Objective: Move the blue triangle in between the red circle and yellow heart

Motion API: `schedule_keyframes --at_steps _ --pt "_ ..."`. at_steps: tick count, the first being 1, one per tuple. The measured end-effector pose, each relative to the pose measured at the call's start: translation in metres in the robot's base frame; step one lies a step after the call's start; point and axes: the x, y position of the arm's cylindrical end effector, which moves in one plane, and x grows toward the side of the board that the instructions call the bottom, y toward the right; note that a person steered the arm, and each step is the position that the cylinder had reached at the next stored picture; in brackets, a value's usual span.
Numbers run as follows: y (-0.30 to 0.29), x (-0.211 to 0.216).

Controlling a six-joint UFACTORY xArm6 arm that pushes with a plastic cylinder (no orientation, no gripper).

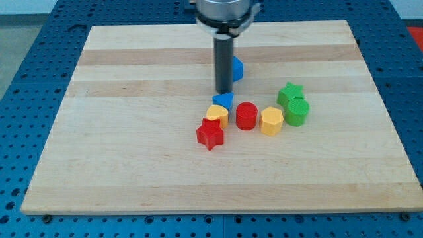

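Note:
The blue triangle (224,101) lies near the board's middle, just above the gap between the yellow heart (217,116) on its lower left and the red circle (246,116) on its lower right. My tip (224,92) is right at the triangle's top edge, touching it or nearly so. The dark rod rises from there to the view's top.
A second blue block (236,68) sits partly behind the rod. A red star (210,135) lies below the heart. A yellow hexagon (271,121) is right of the red circle. A green star (289,93) and a green cylinder (297,112) lie further right. All rest on the wooden board (119,132).

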Motion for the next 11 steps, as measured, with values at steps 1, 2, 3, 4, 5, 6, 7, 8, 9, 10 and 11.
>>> schedule_keyframes --at_steps 1,2,3,4,5,6,7,8,9,10,11 --pt "0.006 -0.035" --pt "-0.006 -0.075" --pt "-0.01 -0.09" --pt "-0.048 -0.071" --pt "-0.076 -0.026" --pt "-0.056 0.019" --pt "-0.007 0.033" --pt "0.013 0.053" --pt "-0.021 0.067" --pt "-0.047 0.089" --pt "-0.05 0.119"
